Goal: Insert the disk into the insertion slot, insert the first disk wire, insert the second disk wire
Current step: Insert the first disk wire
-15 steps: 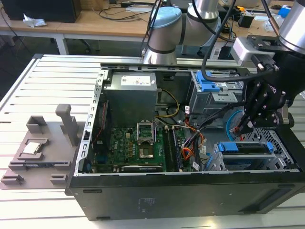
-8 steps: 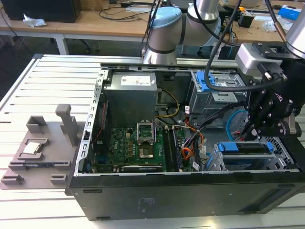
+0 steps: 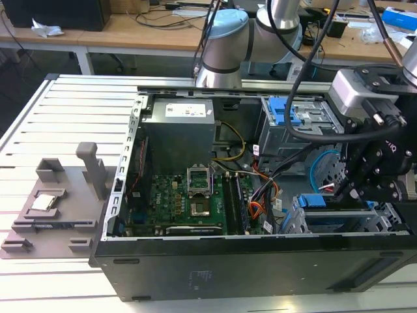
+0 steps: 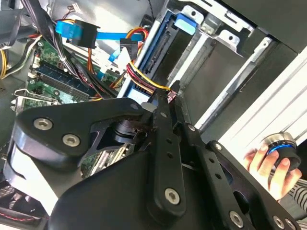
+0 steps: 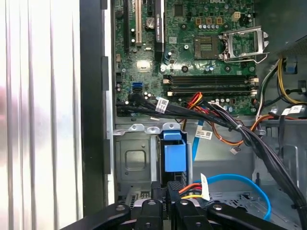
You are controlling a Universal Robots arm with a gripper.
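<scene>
Disk (image 5: 175,158) seated in insertion slot (image 5: 134,158). Gripper (image 4: 170,99) pinched shut on plug of first disk wire (image 4: 144,79), at disk's rear edge. Wire limp, plug rigid, contacts likely fragile: hold plug body, not strands.

1. A robotics lab or workshop: an open black metal desktop computer case (image 3: 228,267) lies on a slatted white aluminium tabletop (image 3: 71,111).
2. Just behind the case rises a silver-and-pale-blue jointed robot arm (image 3: 225,45).
3. Farther behind the case stand long wooden workbenches (image 3: 130,29) strewn with cables.
4. Beside the case sits a grey plastic fixture block (image 3: 58,208).
</scene>
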